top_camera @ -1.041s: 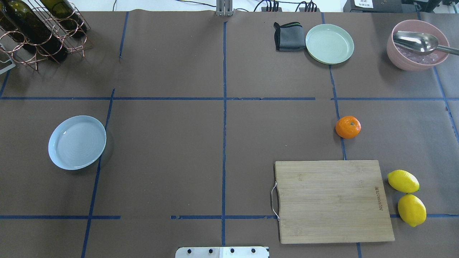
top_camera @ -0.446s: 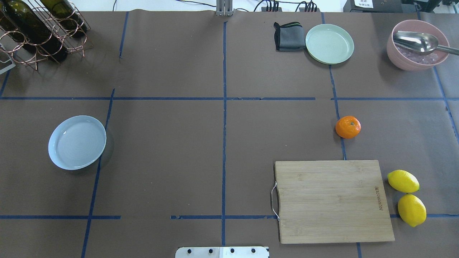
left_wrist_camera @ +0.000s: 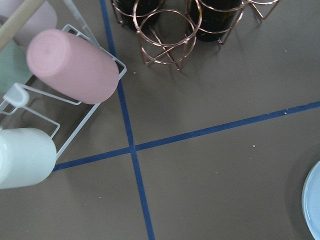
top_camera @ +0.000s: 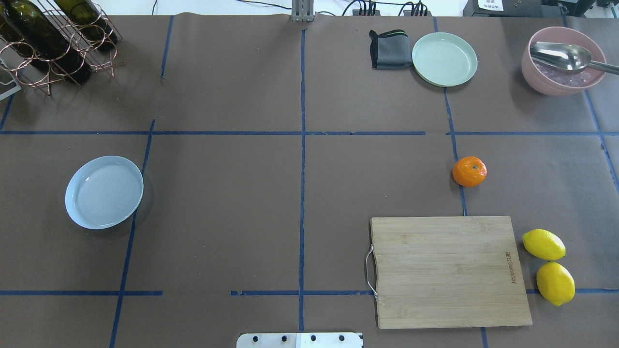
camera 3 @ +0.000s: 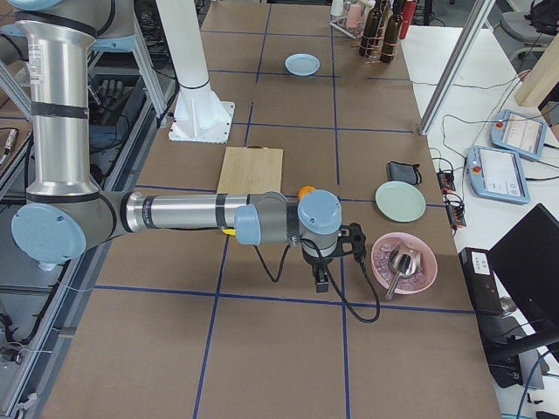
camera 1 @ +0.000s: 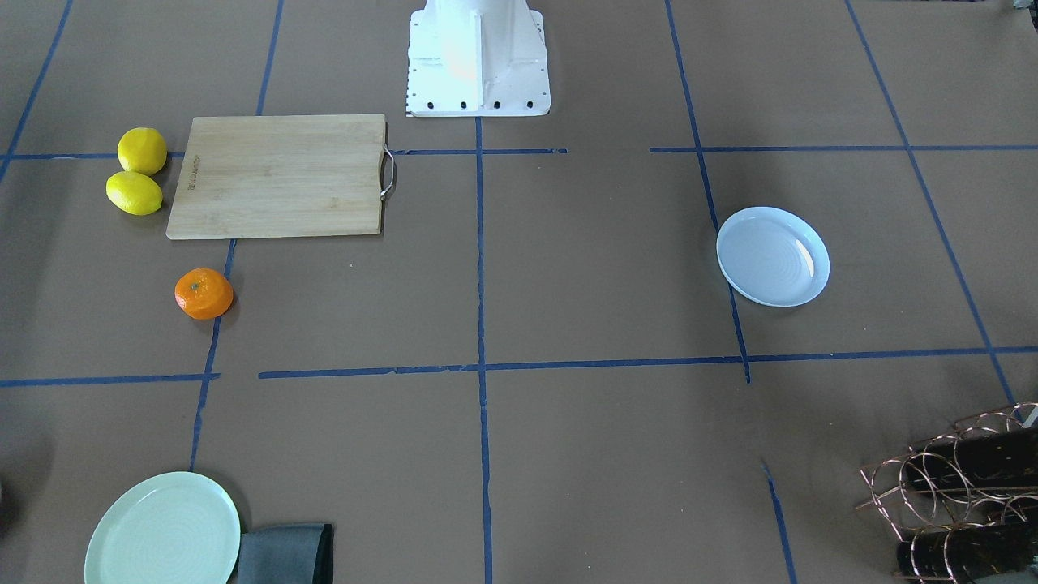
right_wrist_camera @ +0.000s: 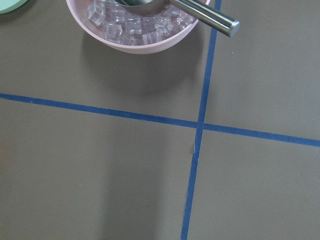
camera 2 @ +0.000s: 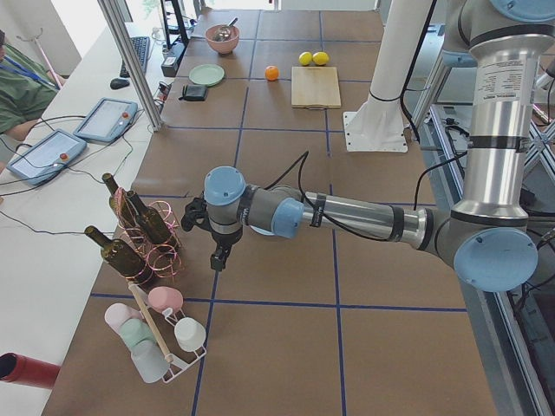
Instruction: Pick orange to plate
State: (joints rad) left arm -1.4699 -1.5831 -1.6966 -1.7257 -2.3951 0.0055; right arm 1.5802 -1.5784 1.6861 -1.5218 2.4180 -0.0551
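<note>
Orange (top_camera: 469, 171) stem dimple up, well apart from plate (top_camera: 104, 192) | left pincer (camera 2: 217, 258), right pincer (camera 3: 320, 282): open

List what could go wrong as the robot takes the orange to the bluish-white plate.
The round orange lies loose on the table; an off-centre grip might roll it.
The plate sits far across the table, so a long carry risks a drop.
The mint-green plate is nearer and could be mistaken.

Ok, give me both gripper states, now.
Left gripper: open.
Right gripper: open.
</note>
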